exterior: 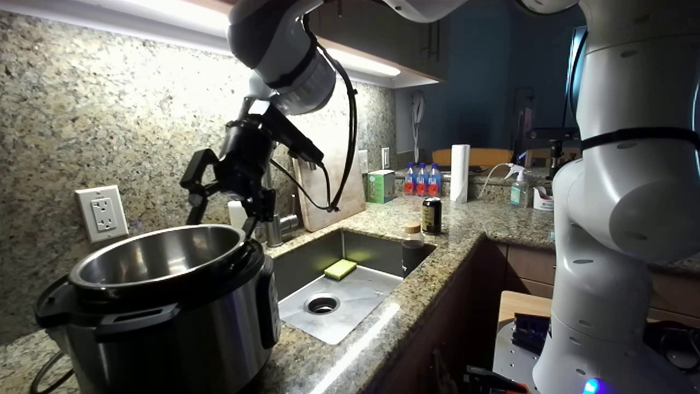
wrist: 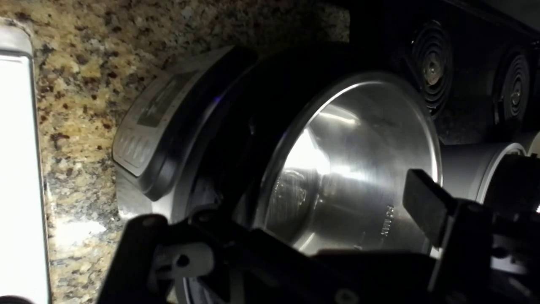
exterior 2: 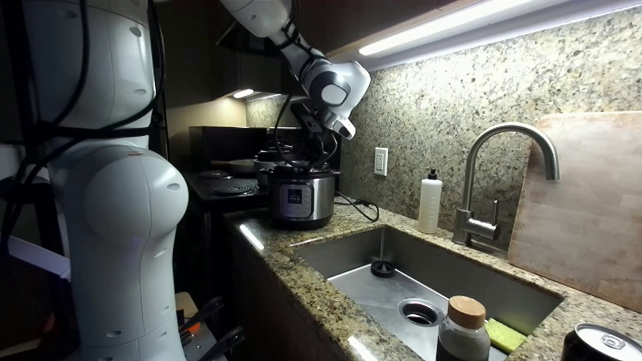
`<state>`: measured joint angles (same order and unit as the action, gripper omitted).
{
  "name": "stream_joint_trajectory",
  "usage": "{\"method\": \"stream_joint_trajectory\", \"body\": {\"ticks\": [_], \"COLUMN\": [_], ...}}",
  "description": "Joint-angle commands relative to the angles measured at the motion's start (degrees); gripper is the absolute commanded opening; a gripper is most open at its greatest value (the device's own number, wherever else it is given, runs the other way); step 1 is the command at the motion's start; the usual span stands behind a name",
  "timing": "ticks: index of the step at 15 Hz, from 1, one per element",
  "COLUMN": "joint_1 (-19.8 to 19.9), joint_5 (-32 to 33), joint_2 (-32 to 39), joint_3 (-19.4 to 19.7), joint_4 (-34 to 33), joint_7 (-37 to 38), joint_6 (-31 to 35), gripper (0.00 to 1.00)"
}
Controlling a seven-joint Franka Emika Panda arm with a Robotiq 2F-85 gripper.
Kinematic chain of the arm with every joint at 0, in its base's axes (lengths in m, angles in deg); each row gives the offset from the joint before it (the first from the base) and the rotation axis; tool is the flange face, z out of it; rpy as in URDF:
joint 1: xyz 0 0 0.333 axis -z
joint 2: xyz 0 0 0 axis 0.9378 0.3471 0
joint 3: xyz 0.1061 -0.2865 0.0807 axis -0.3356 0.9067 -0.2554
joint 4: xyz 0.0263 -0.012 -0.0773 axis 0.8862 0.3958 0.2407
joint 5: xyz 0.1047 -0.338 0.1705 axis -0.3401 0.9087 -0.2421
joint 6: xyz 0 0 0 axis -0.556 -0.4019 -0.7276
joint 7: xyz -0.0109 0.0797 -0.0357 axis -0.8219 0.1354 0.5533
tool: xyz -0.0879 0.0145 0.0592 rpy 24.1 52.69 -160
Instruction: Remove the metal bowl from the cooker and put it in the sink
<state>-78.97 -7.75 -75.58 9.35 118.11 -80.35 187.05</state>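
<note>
While the stainless-steel pot insert (wrist: 358, 156) is sitting in the electric pressure cooker (exterior: 169, 328), the Robotiq gripper (exterior: 222, 221) is hanging at the insert's rim, jaws standing wide, presumably for straddling its side. Inside, the insert is reading "PC MAX"; beyond the sink (exterior: 366, 291), bottles (exterior: 421, 179) are showing "FIJI".

One cooker (exterior 2: 303, 200), one bowl (wrist: 371, 156), one gripper (exterior: 223, 221)! One sink (exterior: 355, 301), one faucet (exterior 2: 470, 175), one sponge (exterior: 340, 270), and there it is, a trio: three Fiji bottles (exterior: 421, 181)! One can (exterior: 431, 216), one jar (exterior 2: 464, 332), one paper roll (exterior: 460, 174), one green box (exterior: 380, 186), one cutting board (exterior 2: 577, 200), and yes, two burners (wrist: 432, 69) in the wrist view!
</note>
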Motion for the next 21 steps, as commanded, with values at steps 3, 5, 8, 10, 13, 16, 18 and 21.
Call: {"method": "stream_joint_trajectory", "body": {"ticks": [3, 5, 8, 10, 13, 16, 18, 21], "joint_1": [0.8, 1.0, 1.1, 1.1, 1.0, 1.0, 0.9, 0.8], "joint_5": [-1.9, -1.6, -1.5, -1.2, -1.0, -1.0, -0.6, -0.1], "joint_2": [0.7, 0.3, -0.3, -0.5, -0.7, -1.1, -1.6, -2.2], "joint_3": [-0.9, -0.9, -1.0, -1.0, -1.0, -1.1, -1.2, -1.4], "joint_4": [-0.3, -0.2, 0.3, 0.5, 0.7, 1.0, 1.3, 1.5], "joint_7": [-2.1, -1.5, -0.4, -0.1, 0.1, 0.3, 0.5, 0.7], "joint_6": [0.7, 1.1, 2.7, 3.3, 4.7, 6.5, 7.1, 7.7], "gripper": [0.49, 0.36, 0.17, 0.07, 0.01, 0.05, 0.06, 0.07]}}
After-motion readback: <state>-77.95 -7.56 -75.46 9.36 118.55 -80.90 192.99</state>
